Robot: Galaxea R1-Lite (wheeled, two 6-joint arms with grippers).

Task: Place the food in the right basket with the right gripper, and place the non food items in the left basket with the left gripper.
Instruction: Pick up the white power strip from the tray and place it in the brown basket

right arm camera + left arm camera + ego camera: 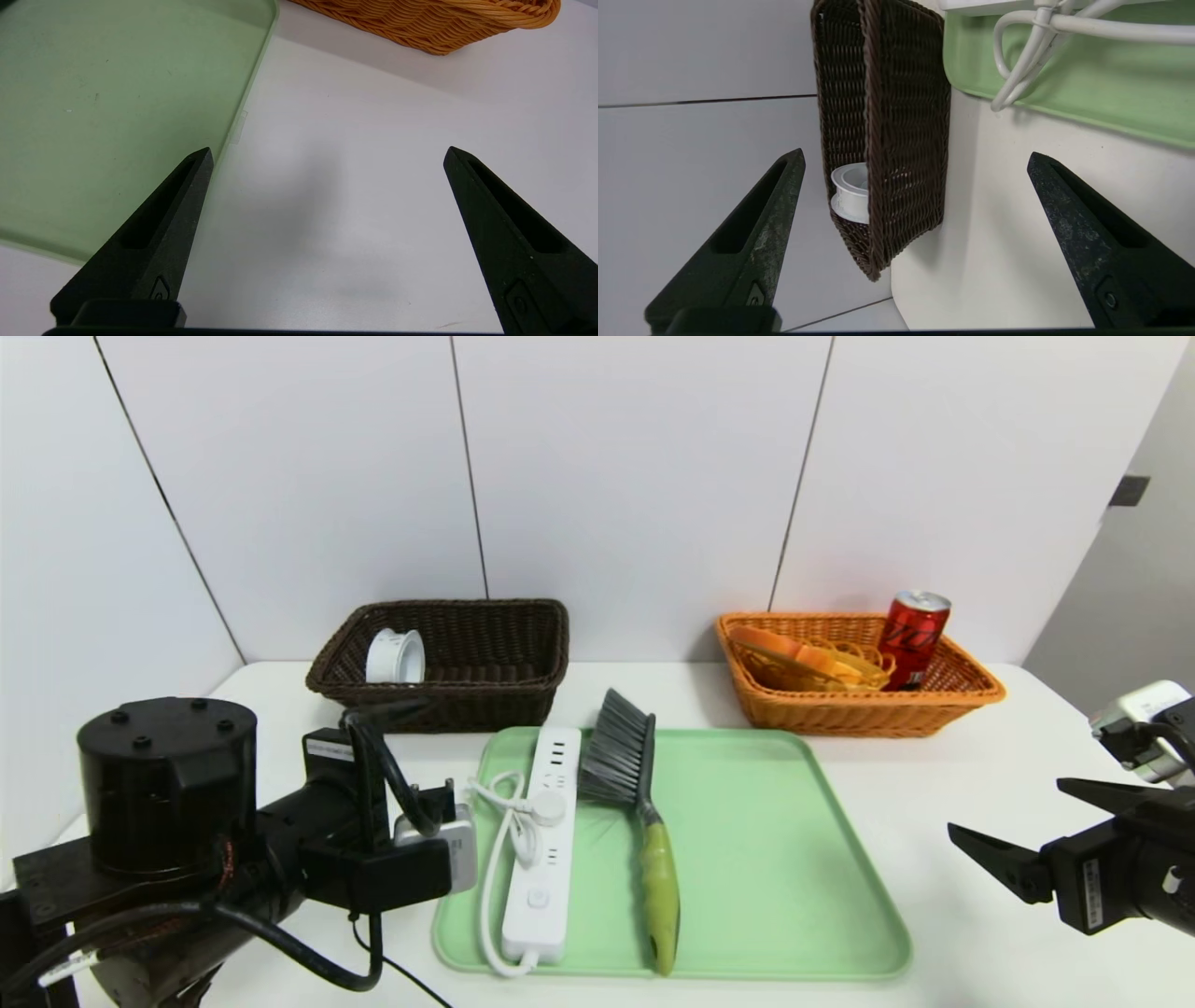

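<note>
The dark basket holds a white spool; the orange basket holds bread and a red can; the green tray holds a power strip and a brush; left gripper, near the dark basket, and right gripper, right of the tray, have claws spread apart

White table beneath green tray and two wicker baskets.

Brown basket woven, rough; soda can metal, glossy.
</note>
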